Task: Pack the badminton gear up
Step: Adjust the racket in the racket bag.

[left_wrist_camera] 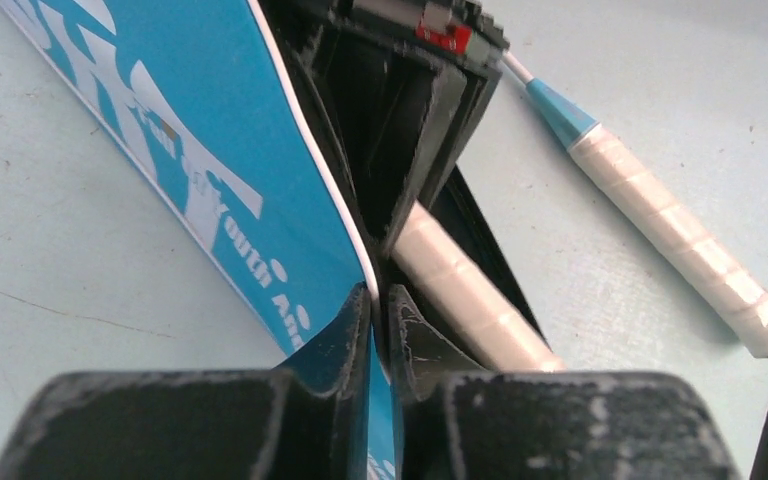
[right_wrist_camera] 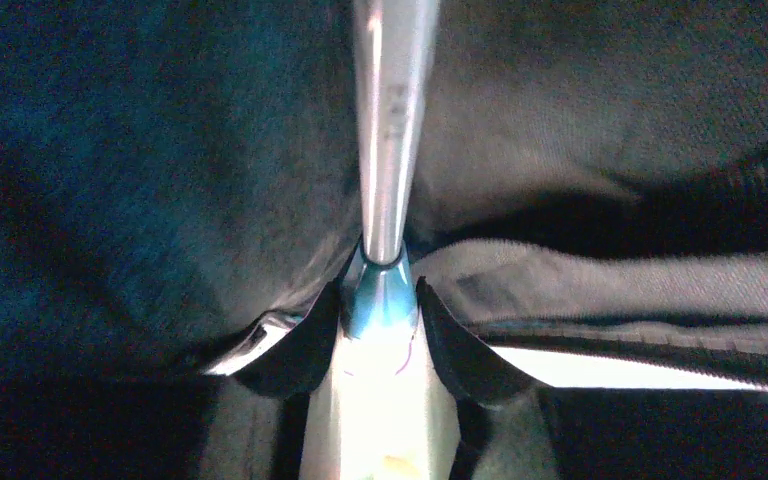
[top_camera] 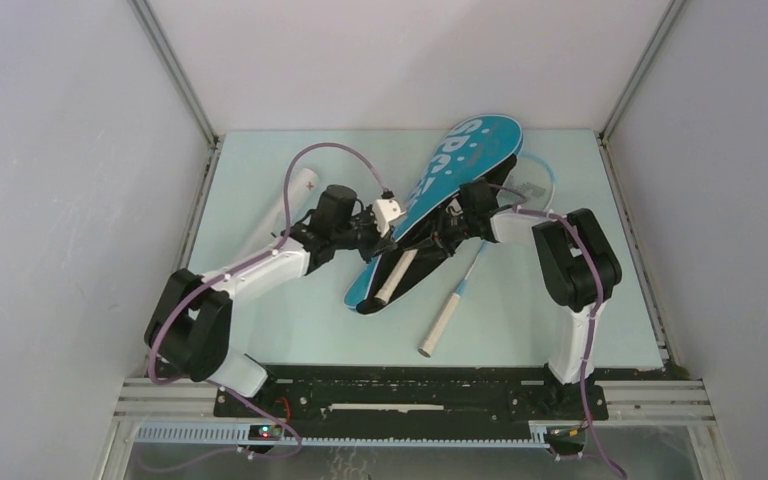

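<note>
The blue "SPORT" racket bag (top_camera: 450, 170) lies slanted across the middle of the table. My left gripper (top_camera: 388, 216) is shut on the edge of its upper flap (left_wrist_camera: 260, 200), and the fingertips (left_wrist_camera: 360, 325) pinch the blue cloth. My right gripper (top_camera: 452, 226) reaches into the bag's mouth, shut on a racket (right_wrist_camera: 385, 300) where the white handle meets the blue cone. That handle (top_camera: 392, 278) lies inside the bag's open mouth, near its lower end. A second racket (top_camera: 447, 315) lies on the table right of the bag, its head (top_camera: 532, 176) partly behind it.
A long white tube (top_camera: 298, 192) lies at the back left, partly hidden by the left arm. Grey walls close the table on three sides. In the left wrist view the right gripper's black body (left_wrist_camera: 410, 100) fills the bag's opening.
</note>
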